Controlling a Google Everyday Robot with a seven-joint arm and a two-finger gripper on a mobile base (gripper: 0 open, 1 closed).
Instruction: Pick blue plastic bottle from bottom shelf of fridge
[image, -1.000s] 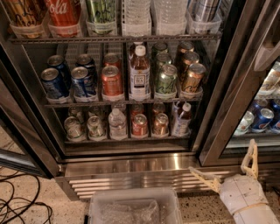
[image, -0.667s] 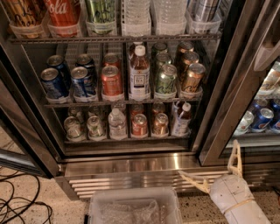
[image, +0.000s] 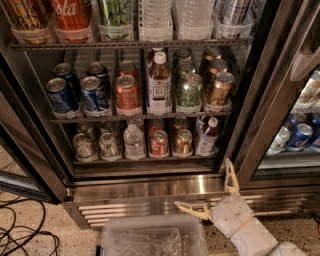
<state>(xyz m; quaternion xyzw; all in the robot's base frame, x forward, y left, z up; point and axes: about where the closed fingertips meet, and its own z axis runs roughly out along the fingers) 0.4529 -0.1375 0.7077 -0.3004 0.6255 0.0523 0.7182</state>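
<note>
The fridge (image: 150, 192) stands open in the camera view. On the bottom shelf (image: 145, 160), the blue plastic bottle (image: 207, 136) stands upright at the far right, with a white cap, dark liquid and a pale label. To its left are small cans and a clear water bottle (image: 133, 142). My gripper (image: 202, 182) is open and empty. It is low in front of the steel base grille, below the bottle and slightly to its right. One finger points up and the other points left.
A taller amber bottle (image: 159, 82) and blue, orange and green cans fill the rack above. A clear plastic bin (image: 152, 239) sits on the floor below the grille. Black cables (image: 22, 232) lie at the left. The adjoining cooler (image: 300, 135) is at the right.
My gripper has moved left along the base grille, from under the adjoining cooler's frame to below the right end of the bottom shelf. The bottles and cans have not moved.
</note>
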